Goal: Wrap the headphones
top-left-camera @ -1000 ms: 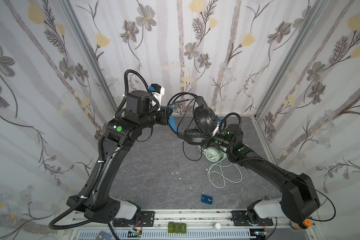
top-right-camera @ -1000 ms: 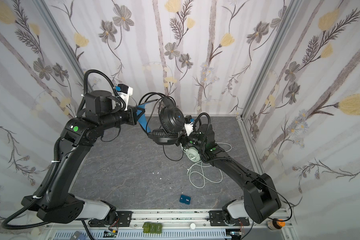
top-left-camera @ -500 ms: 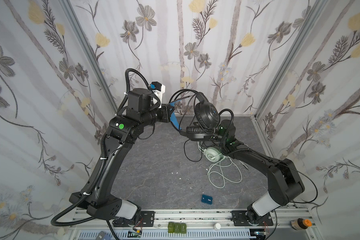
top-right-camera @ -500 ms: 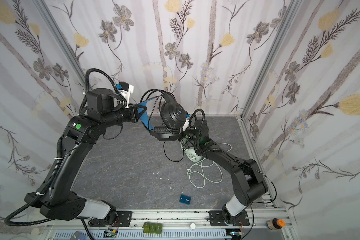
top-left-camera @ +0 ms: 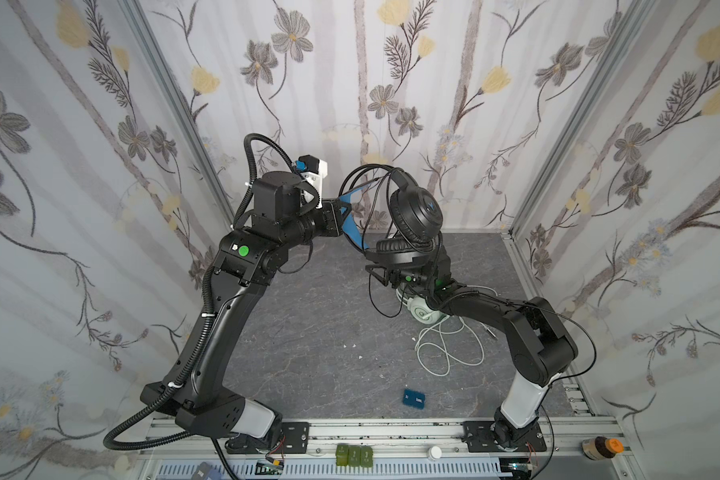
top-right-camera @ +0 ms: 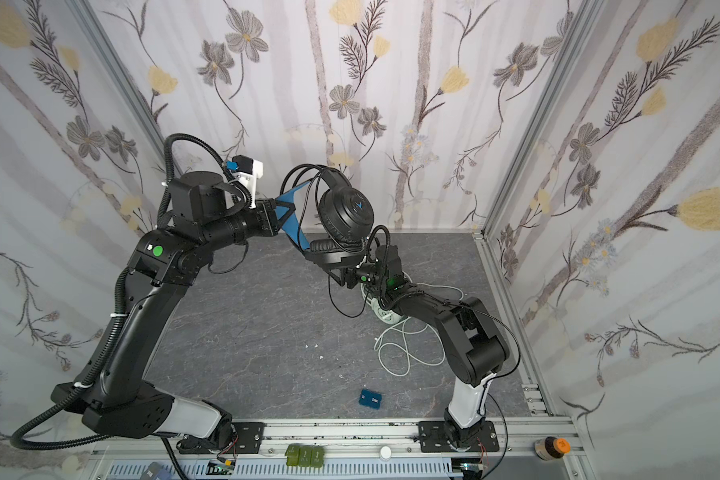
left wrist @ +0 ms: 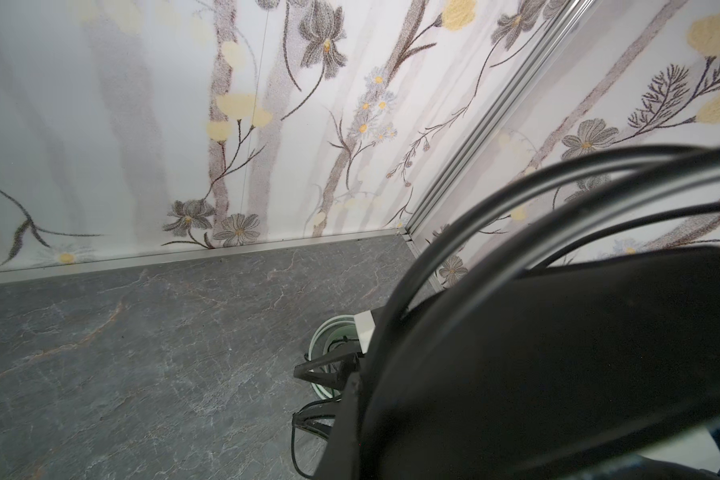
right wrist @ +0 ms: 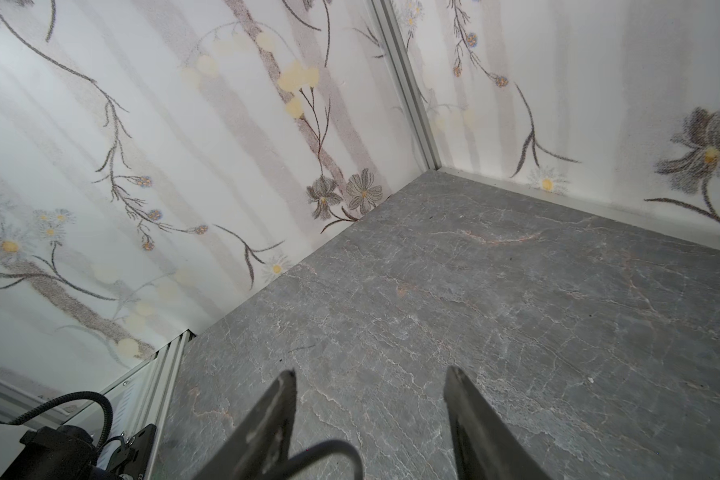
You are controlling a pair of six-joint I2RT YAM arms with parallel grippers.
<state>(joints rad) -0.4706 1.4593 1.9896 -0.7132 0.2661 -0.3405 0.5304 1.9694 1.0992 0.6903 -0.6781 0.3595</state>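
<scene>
My left gripper is shut on the blue inner headband of the black headphones, held in the air at the back. One ear cup stands upright and the other lies flat below it. Their black cable is looped over the headband and hangs toward the table. My right gripper is just under the flat cup, open, with an arc of the black cable between its fingers. The mint-green headphones lie on the table partly under my right arm, their pale cable loose beside them.
A small blue box lies near the table's front. The back wall stands behind both grippers. On the front rail are green blocks, a white cap and an orange-capped bottle.
My right gripper has moved left, under the flat ear cup, and its jaws have narrowed. The right arm's elbow has folded back. The left arm has lifted the black headphones slightly.
</scene>
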